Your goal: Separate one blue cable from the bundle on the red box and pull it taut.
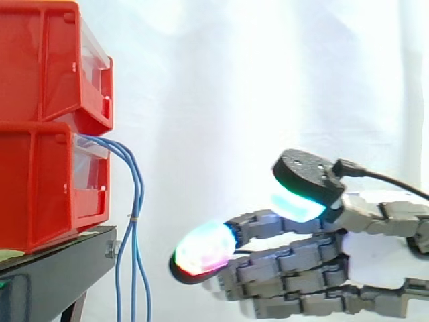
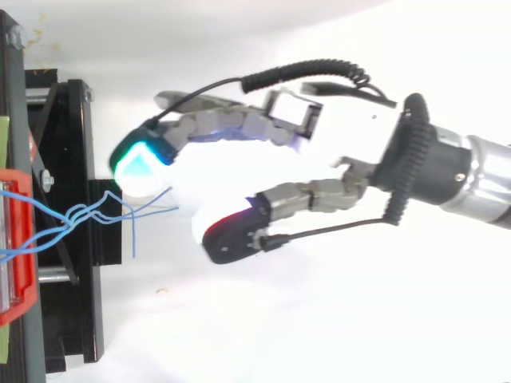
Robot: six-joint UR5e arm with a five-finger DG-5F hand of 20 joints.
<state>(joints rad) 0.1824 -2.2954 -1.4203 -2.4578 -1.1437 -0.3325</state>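
Note:
Several thin blue cables come out of the lower red bin and hang down past the black stand, tied together partway down. From above the blue cables cross in a knot beside the bin's front edge, with loose ends reaching toward the hand. The hand floats to the right of the cables with a gap between, fingers stretched out toward them and the thumb raised above. Nothing lies between its glowing pads. In the top view the hand is spread open, its pads just short of the cable ends.
A second red bin is stacked on the lower one. The black stand's frame runs under the bins at the left. A white curtain fills the background behind the hand.

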